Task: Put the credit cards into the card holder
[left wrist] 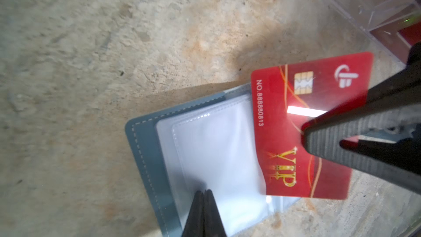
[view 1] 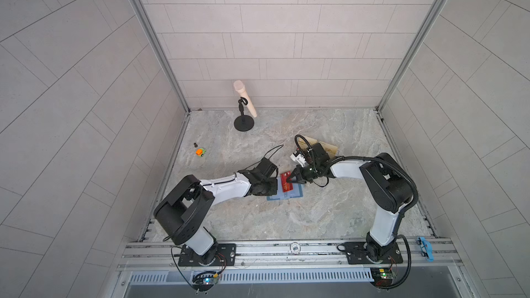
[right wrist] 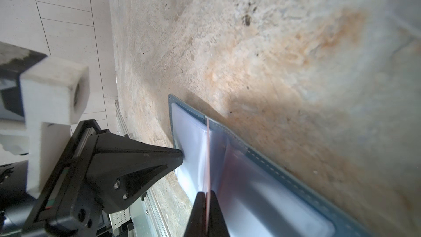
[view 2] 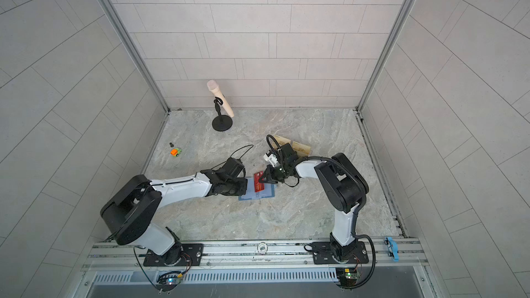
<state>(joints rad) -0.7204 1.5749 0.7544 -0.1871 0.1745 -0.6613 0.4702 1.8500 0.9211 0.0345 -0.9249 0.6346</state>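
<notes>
Red credit card [left wrist: 278, 137] clamped in my right gripper [right wrist: 206, 196] meets the card holder [left wrist: 145, 147] long-edge-first, its sleeve [left wrist: 211, 147] lying toward my left arm, where my closed left gripper [left wrist: 204, 193] pins it.

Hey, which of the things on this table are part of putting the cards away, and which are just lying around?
In the job: red plastic VIP card pinched in the right fingers; open slate-blue leatherette wallet; more red cards in the clear acrylic stand.
Lying about: pale gold cards; pinkish microphone on a black round stand; orange-and-green toy car.
</notes>
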